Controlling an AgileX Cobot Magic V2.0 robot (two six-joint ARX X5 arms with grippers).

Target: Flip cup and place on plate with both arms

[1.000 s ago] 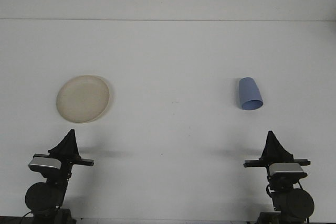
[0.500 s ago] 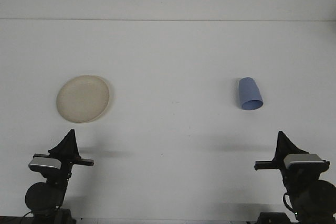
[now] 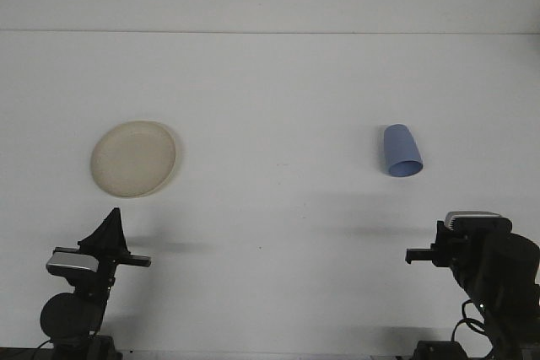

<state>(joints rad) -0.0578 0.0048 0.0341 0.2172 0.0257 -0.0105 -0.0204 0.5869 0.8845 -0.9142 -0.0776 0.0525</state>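
Observation:
A light-blue cup point(image 3: 401, 151) lies on its side on the white table point(image 3: 278, 107), right of centre, its wider open end toward me. A cream plate point(image 3: 134, 158) with nothing on it rests flat at the left. My left gripper point(image 3: 112, 223) sits low at the front left, just below the plate, shut into a single dark point and holding nothing. At the front right, below the cup and well short of it, my right gripper point(image 3: 464, 240) shows only as a dark block seen from behind.
The table's far edge meets a pale wall along a line near the top of the view. Both arm bases stand at the bottom corners. Bare table lies between plate and cup.
The right arm has swung to the right and lifted, turning so its pointed tip no longer shows. Left arm, cup and plate have not moved.

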